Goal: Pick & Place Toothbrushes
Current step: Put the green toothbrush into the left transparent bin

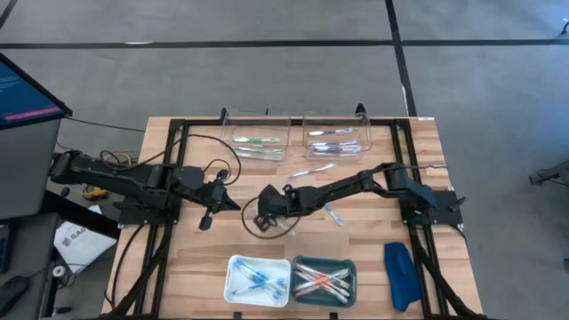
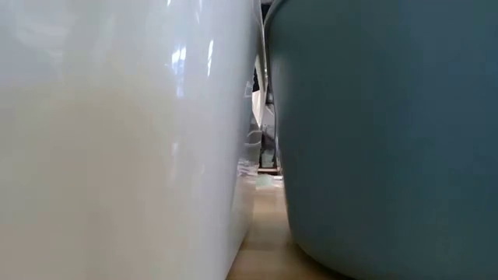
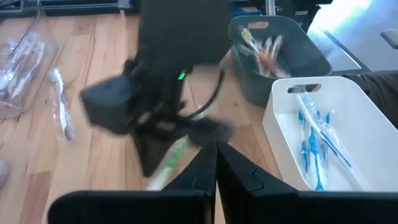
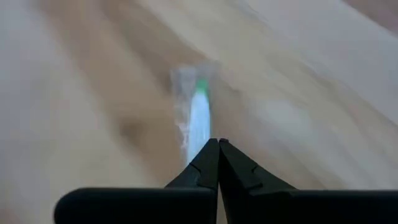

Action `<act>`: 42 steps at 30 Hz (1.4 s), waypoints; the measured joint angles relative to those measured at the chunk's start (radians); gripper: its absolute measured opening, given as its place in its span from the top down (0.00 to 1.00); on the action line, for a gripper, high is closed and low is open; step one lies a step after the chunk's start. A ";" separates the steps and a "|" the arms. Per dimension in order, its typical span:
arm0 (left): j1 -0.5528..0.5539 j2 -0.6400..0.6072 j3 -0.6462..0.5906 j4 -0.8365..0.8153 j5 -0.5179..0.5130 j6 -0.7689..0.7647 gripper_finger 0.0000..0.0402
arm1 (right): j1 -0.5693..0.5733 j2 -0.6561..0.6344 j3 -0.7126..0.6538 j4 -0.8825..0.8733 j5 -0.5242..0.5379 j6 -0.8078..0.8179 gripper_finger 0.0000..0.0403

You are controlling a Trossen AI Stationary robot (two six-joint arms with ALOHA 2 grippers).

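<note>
On the slatted wooden worktop [image 1: 373, 249], the rectangular white plastic bin [image 1: 259, 279] and the rectangular teal plastic bin [image 1: 324, 278] sit side by side at six o'clock, white to the left, each with toothbrushes [image 3: 313, 140] in it. Two clear plastic trays [image 1: 258, 136] stand at twelve o'clock. A long dark-blue oblong object [image 1: 401, 275] lies at four o'clock. Near the centre, the right hand [image 1: 263, 218] hovers empty over a green-tipped wrapped toothbrush [image 4: 199, 118]; the left hand [image 1: 233, 204] sits just beside it, toward nine o'clock.
</note>
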 joint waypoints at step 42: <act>0.000 0.000 0.000 0.001 -0.001 0.000 0.99 | 0.151 -0.052 0.005 -0.229 -0.115 -0.121 1.00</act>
